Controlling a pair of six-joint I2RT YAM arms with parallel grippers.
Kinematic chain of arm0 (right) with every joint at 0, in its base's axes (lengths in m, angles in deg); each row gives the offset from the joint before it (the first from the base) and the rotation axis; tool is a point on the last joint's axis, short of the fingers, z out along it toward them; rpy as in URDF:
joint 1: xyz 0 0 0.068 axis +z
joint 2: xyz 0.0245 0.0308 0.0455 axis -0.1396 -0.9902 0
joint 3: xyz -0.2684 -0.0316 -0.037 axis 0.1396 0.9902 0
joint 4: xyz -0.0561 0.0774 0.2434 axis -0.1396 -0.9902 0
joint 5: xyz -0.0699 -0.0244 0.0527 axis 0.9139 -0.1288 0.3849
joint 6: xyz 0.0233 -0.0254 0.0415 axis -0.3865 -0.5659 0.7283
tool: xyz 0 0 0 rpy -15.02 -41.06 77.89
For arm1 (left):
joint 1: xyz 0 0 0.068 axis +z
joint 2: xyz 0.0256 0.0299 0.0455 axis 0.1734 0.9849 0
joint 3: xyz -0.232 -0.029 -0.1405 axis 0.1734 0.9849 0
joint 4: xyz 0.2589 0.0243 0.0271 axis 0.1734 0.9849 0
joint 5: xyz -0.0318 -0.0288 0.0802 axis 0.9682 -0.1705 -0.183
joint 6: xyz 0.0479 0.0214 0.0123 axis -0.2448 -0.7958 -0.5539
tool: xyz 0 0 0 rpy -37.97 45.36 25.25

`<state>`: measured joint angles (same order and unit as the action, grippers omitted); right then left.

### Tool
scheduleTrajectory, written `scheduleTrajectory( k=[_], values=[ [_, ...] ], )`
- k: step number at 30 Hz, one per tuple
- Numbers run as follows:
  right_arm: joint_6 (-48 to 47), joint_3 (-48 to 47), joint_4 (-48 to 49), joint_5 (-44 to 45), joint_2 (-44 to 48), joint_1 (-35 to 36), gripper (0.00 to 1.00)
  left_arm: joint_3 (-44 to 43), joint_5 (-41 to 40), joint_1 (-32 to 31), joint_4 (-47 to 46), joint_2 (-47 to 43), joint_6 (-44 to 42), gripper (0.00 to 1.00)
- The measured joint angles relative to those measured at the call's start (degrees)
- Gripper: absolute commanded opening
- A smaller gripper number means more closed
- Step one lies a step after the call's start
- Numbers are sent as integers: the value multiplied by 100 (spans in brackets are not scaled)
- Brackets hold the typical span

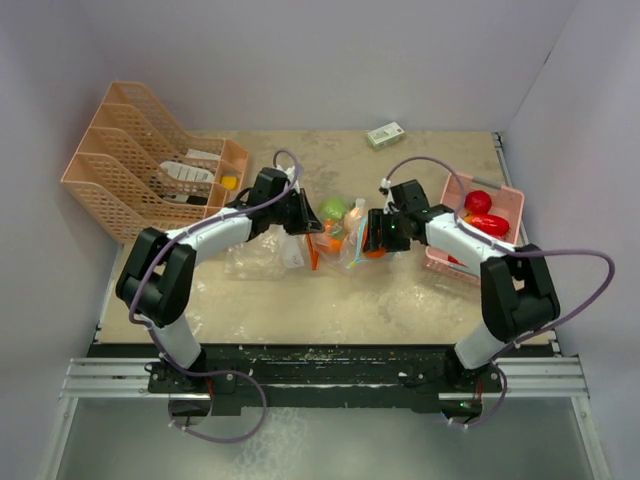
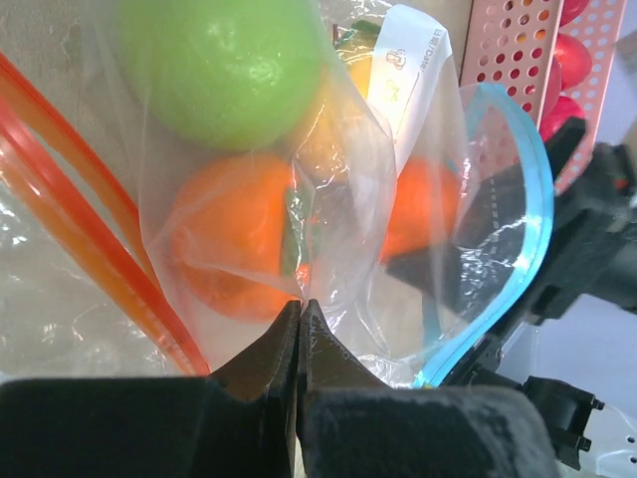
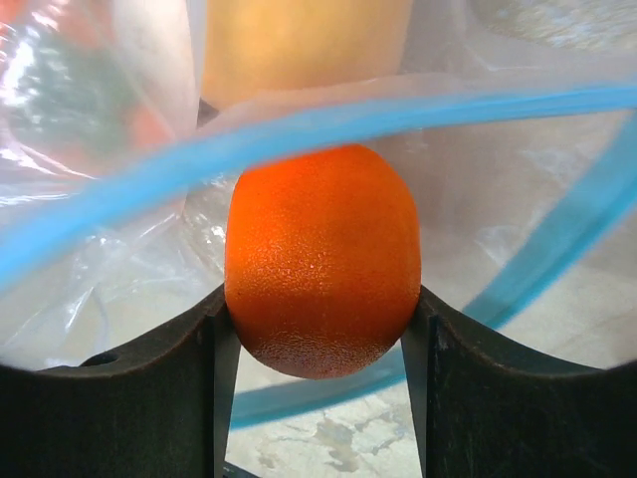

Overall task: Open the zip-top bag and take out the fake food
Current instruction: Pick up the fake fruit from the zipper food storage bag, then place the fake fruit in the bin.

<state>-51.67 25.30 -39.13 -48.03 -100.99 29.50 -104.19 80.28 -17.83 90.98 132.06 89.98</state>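
Observation:
The clear zip-top bag point(image 1: 345, 235) with a blue zip rim point(image 2: 523, 199) lies mid-table between both arms, its mouth open toward the right. My left gripper point(image 1: 310, 225) is shut, pinching the bag's clear film point(image 2: 301, 309). Inside the bag are a green apple point(image 2: 219, 65), an orange point(image 2: 234, 234) and a pale orange piece point(image 3: 299, 40). My right gripper point(image 1: 372, 238) reaches into the bag's mouth and is shut on another orange point(image 3: 320, 259), held between both fingers inside the blue rim point(image 3: 299, 134).
A pink basket point(image 1: 484, 225) at the right holds red apples point(image 1: 480, 203). A second clear bag with an orange zip point(image 1: 265, 255) lies under the left arm. An orange file organiser point(image 1: 140, 160) stands at the back left. A small box point(image 1: 385, 134) lies at the back.

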Motion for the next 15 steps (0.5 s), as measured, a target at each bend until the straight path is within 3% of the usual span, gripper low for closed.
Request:
scheduleTrajectory(
  k=[3,9,15],
  values=[
    [28,-2,-90,-22,376,-273,26,48,-37,0,0,-50,0,0],
    [127,-304,-210,-267,1244,-1766,25,107,-55,0,-44,-118,7,0],
    [413,-597,-190,-389,1362,-2848,26,188,-50,0,-72,-127,48,0]
  ],
)
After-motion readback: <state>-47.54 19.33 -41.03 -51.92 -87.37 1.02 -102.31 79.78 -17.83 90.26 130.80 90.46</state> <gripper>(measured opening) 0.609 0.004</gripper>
